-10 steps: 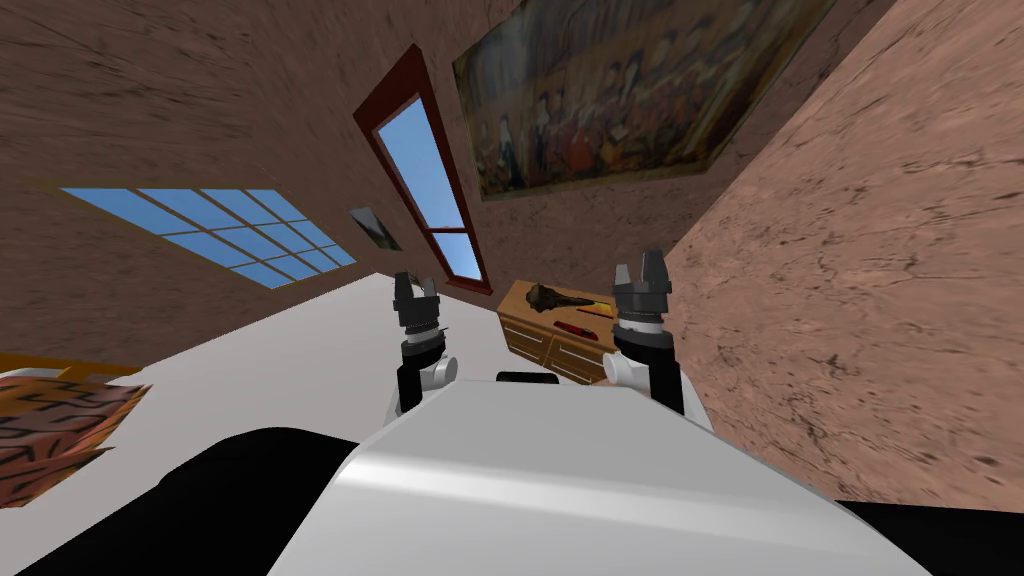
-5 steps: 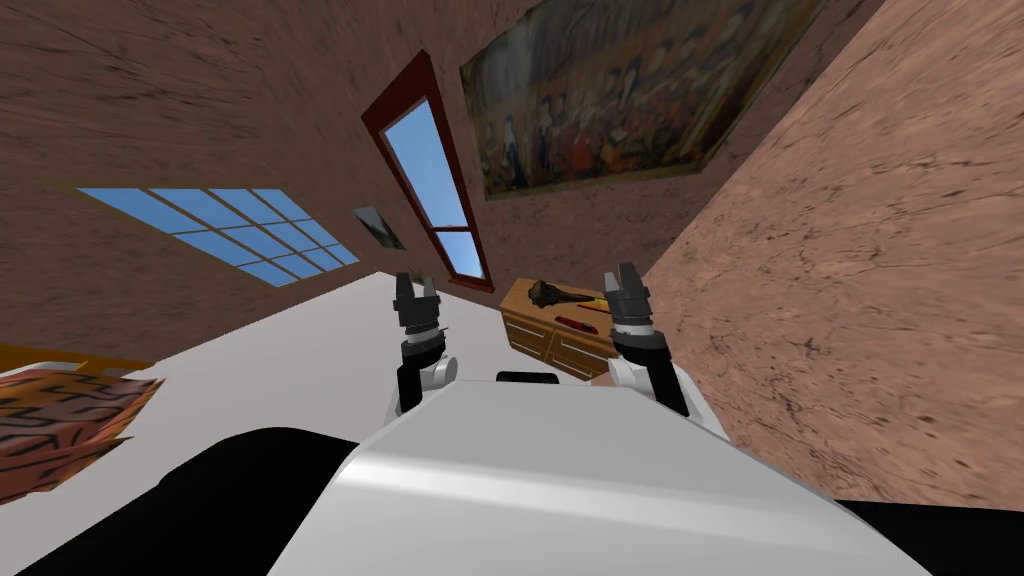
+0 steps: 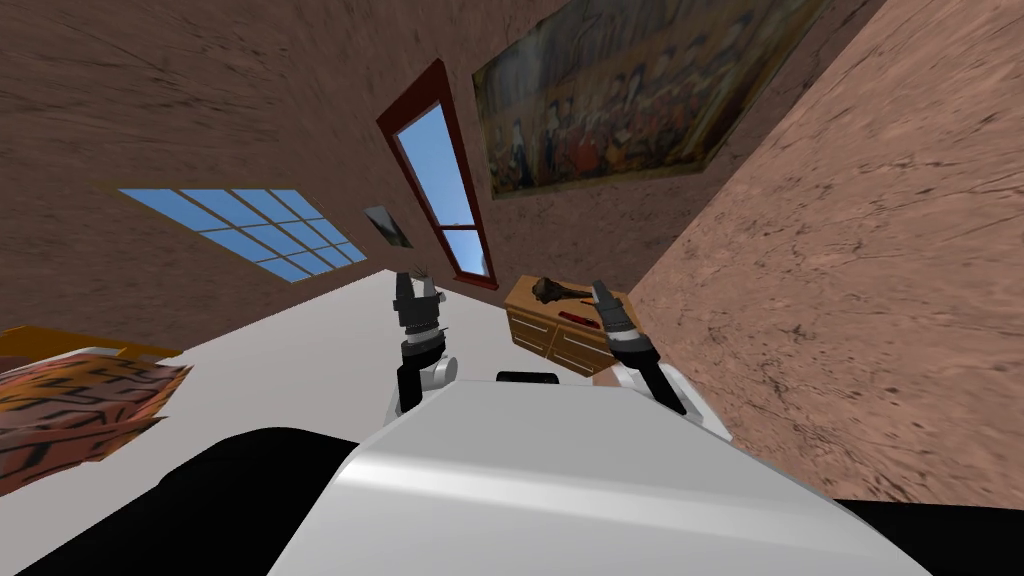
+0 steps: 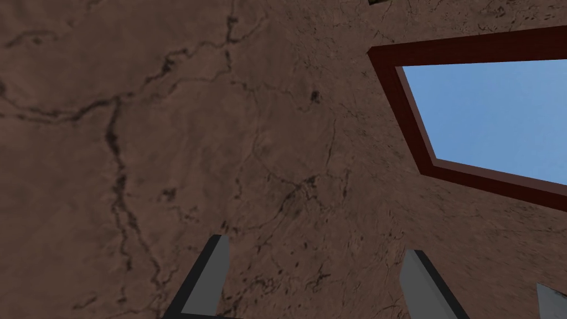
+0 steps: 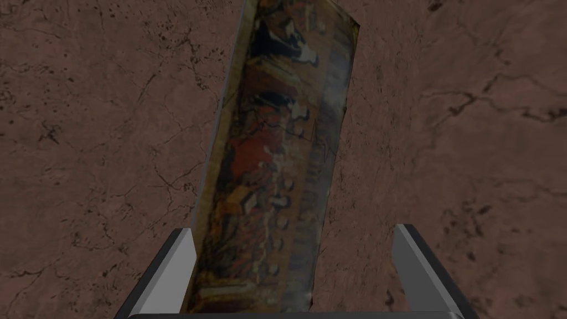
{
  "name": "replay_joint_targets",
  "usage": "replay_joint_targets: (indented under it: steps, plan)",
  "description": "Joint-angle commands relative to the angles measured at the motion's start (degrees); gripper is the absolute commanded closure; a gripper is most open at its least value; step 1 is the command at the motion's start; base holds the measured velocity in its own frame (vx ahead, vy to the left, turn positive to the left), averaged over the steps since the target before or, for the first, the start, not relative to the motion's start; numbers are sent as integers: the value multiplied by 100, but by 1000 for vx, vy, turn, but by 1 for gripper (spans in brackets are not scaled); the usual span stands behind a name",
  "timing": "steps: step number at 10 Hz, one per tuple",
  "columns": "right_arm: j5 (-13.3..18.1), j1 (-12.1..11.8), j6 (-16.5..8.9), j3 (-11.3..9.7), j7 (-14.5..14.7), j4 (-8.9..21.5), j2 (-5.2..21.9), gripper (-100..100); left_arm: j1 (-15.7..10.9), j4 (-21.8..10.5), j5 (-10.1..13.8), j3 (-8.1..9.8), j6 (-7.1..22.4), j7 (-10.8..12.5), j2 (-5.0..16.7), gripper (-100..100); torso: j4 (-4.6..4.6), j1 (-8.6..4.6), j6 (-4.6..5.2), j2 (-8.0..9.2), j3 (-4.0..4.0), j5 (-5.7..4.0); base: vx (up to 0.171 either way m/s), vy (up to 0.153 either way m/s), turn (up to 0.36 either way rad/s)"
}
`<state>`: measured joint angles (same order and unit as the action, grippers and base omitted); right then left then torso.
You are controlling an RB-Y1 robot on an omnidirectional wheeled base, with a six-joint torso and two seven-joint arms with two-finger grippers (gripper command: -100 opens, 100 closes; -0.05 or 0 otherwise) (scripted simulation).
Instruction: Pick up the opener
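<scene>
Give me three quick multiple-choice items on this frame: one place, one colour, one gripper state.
1. Where does the small red tool, likely the opener, lie?
A. on the floor
B. on top of the wooden drawer chest
C. on a windowsill

2. What colour is the tall window's frame?
A. white
B. green
C. dark red

3. How do the right gripper's fingers stand?
A. open, nothing between them
B. shut on the red tool
C. shut on nothing

Answers:
1 B: the head view shows it on the chest's top, near a dark object.
2 C: the frame around the blue pane is dark red.
3 A: the right wrist view shows the two fingers well apart, with nothing held between them.
</scene>
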<state>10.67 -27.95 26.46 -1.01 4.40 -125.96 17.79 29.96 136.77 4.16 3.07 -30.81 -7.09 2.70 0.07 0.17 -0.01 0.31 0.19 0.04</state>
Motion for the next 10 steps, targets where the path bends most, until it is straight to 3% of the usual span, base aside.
replay_joint_targets:
  steps: [1, 5, 6, 9, 10]
  plan:
    - [54, -12, -25, -41, 22, 64, 186, -100, 0, 0, 0, 0, 0, 0, 0, 0, 0, 0, 0, 0, 0, 0, -53, 38, 23]
    - [377, -89, 21, -256, 158, 750, 938, -100, 1, 0, 0, 0, 0, 0, 0, 0, -1, -1, 2, -8, -4, 1, -64, 47, 74]
    - [377, -89, 21, -256, 158, 763, 998, -100, 0, 0, 0, 0, 0, 0, 0, 0, -2, -2, 0, -9, -5, 0, -45, 38, 53]
    - [615, -128, 66, -432, 267, 1280, 1473, -100, 1, 0, 0, 1, 0, 0, 0, 0, -3, -7, 3, -18, -10, -1, -33, 40, 84]
    - [615, -128, 66, -432, 267, 1309, 1544, -100, 1, 0, 0, 0, 0, 0, 0, 0, -4, -5, 0, -20, -11, -1, -26, 40, 58]
